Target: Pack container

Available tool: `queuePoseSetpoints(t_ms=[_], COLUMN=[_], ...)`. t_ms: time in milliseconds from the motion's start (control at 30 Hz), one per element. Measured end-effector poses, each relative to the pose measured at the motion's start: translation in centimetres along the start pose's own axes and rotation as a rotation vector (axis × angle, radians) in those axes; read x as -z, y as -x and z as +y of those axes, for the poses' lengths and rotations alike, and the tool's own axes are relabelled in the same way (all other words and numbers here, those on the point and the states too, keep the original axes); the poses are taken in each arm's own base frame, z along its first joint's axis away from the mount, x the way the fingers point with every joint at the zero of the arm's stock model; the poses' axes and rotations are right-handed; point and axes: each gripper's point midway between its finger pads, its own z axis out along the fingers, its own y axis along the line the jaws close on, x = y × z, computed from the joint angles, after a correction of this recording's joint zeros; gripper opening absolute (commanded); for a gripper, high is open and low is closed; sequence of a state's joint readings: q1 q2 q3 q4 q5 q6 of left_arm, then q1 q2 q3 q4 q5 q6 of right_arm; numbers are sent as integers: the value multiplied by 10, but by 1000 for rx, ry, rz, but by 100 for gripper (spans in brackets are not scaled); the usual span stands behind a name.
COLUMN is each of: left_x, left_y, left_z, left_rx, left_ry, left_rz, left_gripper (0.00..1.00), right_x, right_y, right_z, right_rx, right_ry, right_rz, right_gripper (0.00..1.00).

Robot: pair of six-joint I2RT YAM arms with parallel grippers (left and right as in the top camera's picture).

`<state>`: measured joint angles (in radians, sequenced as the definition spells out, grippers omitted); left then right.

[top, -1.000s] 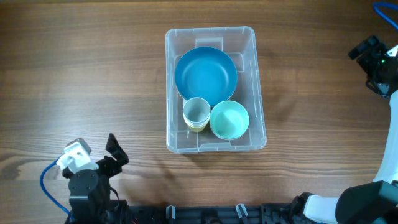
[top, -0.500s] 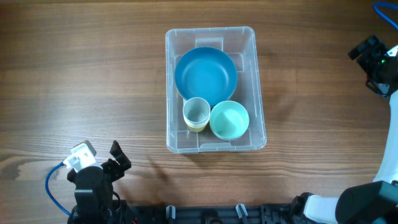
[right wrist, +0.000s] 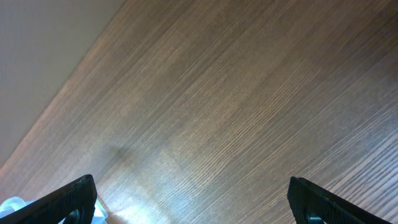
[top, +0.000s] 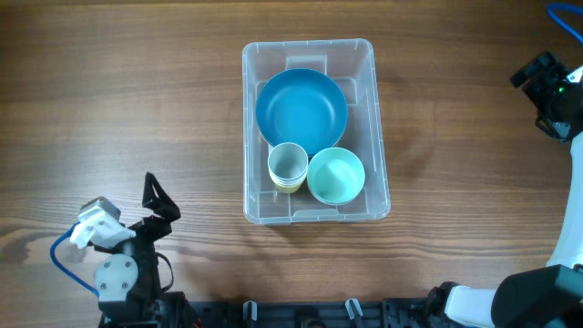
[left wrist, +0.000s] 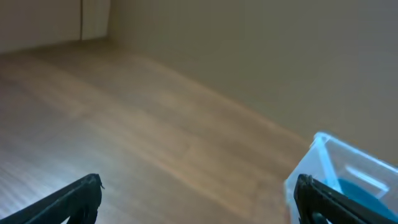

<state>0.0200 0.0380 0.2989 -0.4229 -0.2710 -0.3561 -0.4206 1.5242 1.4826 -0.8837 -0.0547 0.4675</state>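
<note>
The clear container [top: 314, 55] sits mid-table on the wooden table [top: 137, 100]. It holds a blue bowl [top: 301, 111], a pale yellow cup [top: 288, 165] and a mint-green bowl [top: 336, 176]. The left gripper [left wrist: 198, 185], well left of the container, and the right gripper [right wrist: 191, 183], far right, both have their fingers spread wide and empty.

Two dark fingers [left wrist: 71, 200] poke in at the bottom edge of the frame, one at the lower left and one at the lower right, spread wide with bare wood-grain counter [left wrist: 155, 137] showing between them. The counter runs up and back to a plain beige wall [left wrist: 249, 50] that fills the upper part of the frame. At the lower right, just above the right-hand finger, a rounded corner of the clear container [left wrist: 306, 177] stands on the counter, with part of a blue bowl [left wrist: 364, 194] visible inside it. A pale vertical strip [left wrist: 94, 18] sits at the upper left.
</note>
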Motion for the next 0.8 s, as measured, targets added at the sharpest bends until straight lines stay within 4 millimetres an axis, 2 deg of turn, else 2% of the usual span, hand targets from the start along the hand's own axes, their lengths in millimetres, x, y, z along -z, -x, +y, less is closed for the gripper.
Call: queuePoseSetpoints(t_ms=[400,800], left_x=[-19,-20], left_y=[-71,-74], left_z=[15,15], left_rx=[-35,-35], left_ry=[3,2], left_rz=[155,158], left_gripper=[100,100], right_x=[0,0], right_y=[0,0], right_z=[0,0], right_rx=[0,0], right_ry=[1,1], right_rz=[0,0], right_gripper=[100,100])
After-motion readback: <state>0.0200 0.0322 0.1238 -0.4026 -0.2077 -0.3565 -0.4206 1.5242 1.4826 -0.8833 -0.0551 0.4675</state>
